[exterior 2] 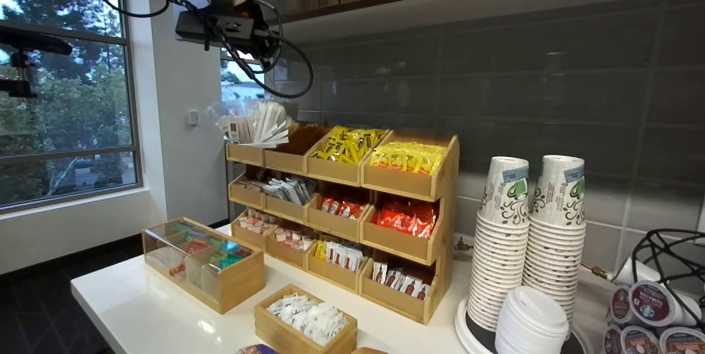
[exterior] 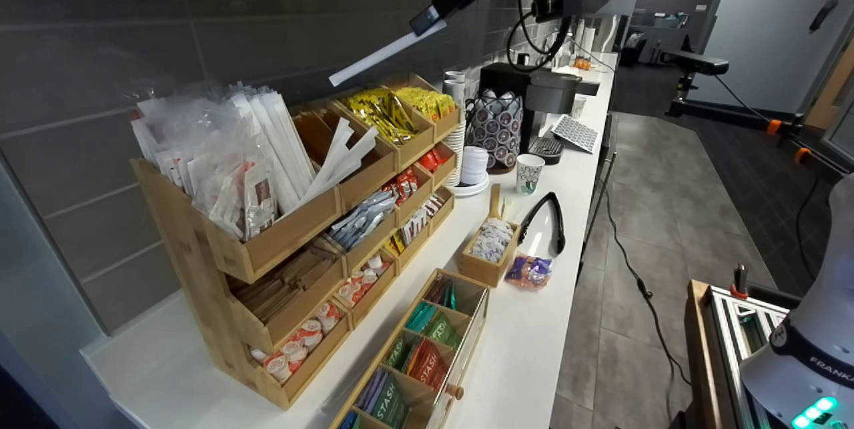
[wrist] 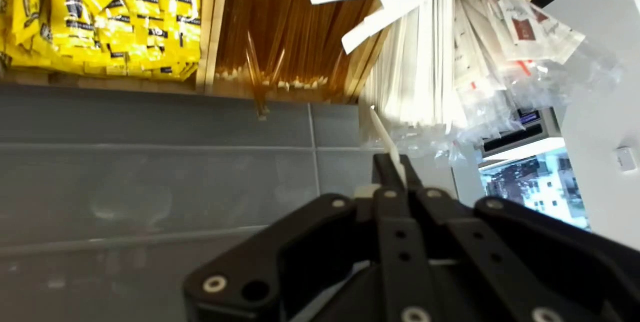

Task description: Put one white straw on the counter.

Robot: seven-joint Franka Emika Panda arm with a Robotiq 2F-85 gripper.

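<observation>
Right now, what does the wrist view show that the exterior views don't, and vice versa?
Only the wrist view: the pale ends of the amber sticks, and the screw heads on the gripper.
Only the exterior views: in both, the counter, tea box and paper cups; in an exterior view, the coffee machine.
Shared by all: the yellow packets, bundled white straws and gray tiles; by the wrist view and an exterior view: the white straw in the gripper.
</observation>
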